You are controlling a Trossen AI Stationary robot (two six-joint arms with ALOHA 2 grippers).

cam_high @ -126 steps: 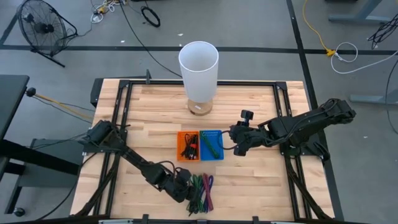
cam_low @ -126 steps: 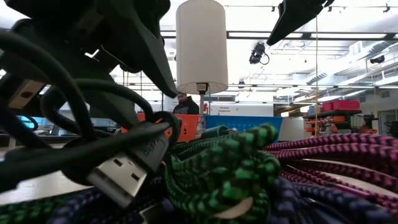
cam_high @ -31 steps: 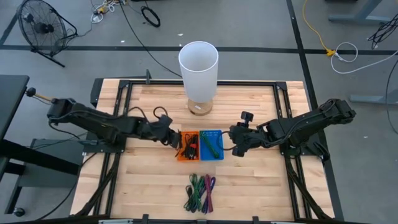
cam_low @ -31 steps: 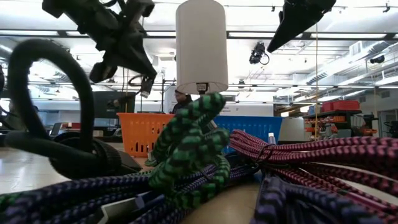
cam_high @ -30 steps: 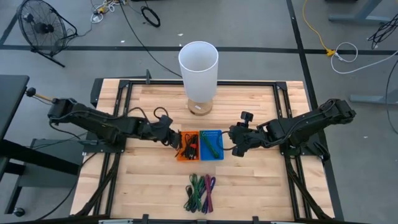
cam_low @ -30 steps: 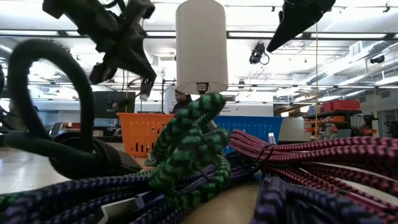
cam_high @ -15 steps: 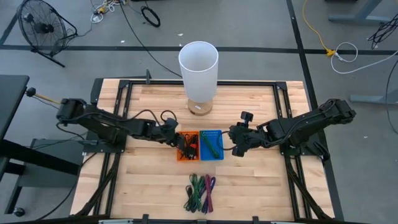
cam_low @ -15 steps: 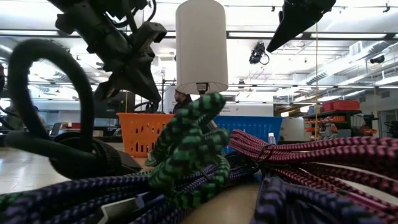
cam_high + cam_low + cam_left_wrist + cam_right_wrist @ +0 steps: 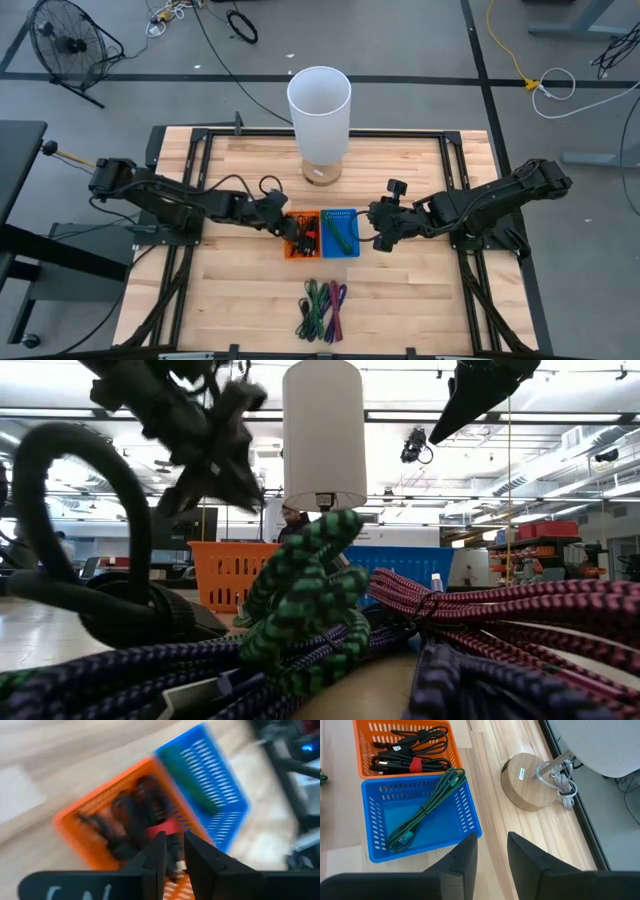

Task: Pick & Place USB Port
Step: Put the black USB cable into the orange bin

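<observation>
both arms matte black, jointed tube links. left arm (image 9: 170, 200) has loose black cable looped along it. right arm (image 9: 490, 205) has a black knob near the wrist.

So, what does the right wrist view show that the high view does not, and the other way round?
Only the right wrist view shows the lamp's cable. Only the high view shows both arms, the left gripper beside the orange basket and the loose cables. Both show the orange basket, the blue basket and its green cable.
</observation>
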